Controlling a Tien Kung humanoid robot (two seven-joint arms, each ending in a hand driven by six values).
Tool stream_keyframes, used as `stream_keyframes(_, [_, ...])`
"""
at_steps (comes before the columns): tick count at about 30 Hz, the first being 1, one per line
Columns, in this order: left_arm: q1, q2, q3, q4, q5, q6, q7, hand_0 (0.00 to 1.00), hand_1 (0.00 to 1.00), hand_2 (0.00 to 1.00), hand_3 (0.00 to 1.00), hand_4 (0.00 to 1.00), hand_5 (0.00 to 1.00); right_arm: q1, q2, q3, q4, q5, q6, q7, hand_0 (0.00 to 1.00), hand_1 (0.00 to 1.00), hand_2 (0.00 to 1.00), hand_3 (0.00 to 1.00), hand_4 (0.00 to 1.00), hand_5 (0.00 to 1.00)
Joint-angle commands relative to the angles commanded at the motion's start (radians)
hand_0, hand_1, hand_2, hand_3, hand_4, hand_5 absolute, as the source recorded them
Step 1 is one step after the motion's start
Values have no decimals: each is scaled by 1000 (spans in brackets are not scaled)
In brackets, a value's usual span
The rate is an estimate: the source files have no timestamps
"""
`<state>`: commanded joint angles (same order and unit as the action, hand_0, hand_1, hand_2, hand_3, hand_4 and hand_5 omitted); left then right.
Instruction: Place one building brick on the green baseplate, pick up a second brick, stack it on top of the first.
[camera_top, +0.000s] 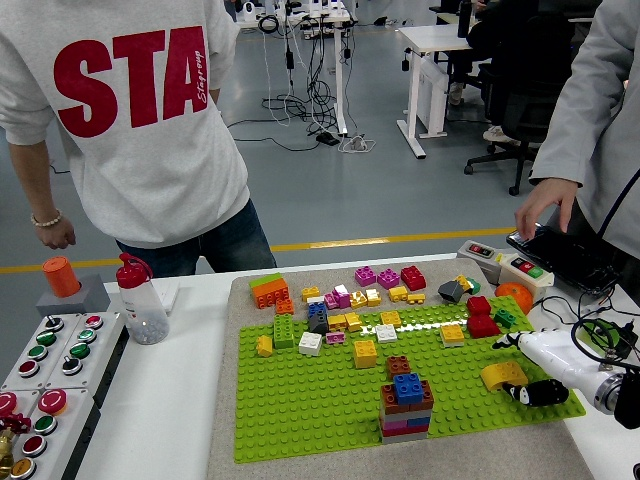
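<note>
Leftmost, well to the left of the green baseplate (300, 400), a grey button panel (45, 375) with red and green buttons lies on the white table (170, 400), with an orange-capped block (62, 280) behind it and a clear bottle with a red cap (140, 300) closer to the baseplate. A person in a grey sweatshirt (130, 120) stands behind the table on that side, one hand (55, 232) hanging by the hip, clear of everything.

Along the baseplate's far edge, loose bricks lie in a scatter: an orange brick (270, 292) at its far-left corner, then a green brick (284, 331), a white one (311, 343), magenta bricks (376, 277) and a red brick (412, 277). Near the baseplate's front edge stands a stack of bricks (406, 408), blue on top of brown, with pink and grey layers under it.

At the baseplate's right edge, the robot's right hand (530, 375) lies low, white thumb and black finger open beside a yellow curved brick (503, 375). Beyond the baseplate's right edge, a second person's hand (545, 205) touches a black keyboard (560, 255) behind a small control box (500, 265).
</note>
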<state>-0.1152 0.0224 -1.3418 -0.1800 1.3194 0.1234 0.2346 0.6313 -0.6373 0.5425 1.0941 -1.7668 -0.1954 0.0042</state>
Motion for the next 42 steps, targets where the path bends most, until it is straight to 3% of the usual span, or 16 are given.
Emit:
stream_keyframes(9, [-4, 0, 1, 0, -3, 1, 0, 664, 684, 699, 576, 300, 998, 5, 5, -3, -20, 8, 13, 3, 802, 763, 787, 781, 629, 315])
stream_keyframes(10, [-4, 0, 1, 0, -3, 1, 0, 665, 684, 699, 577, 300, 998, 6, 6, -3, -22, 9, 13, 3, 792, 744, 748, 763, 582, 283])
stream_keyframes(16, [-4, -1, 0, 0, -2, 2, 1, 665, 684, 699, 578, 301, 998, 7, 7, -7, -31, 17, 8, 19, 778, 718, 727, 727, 561, 272])
stream_keyframes(42, [11, -1, 0, 0, 2, 1, 3, 665, 684, 699, 577, 300, 998, -9, 10, -16, -34, 3, -25, 42, 720, 709, 738, 670, 501, 235])
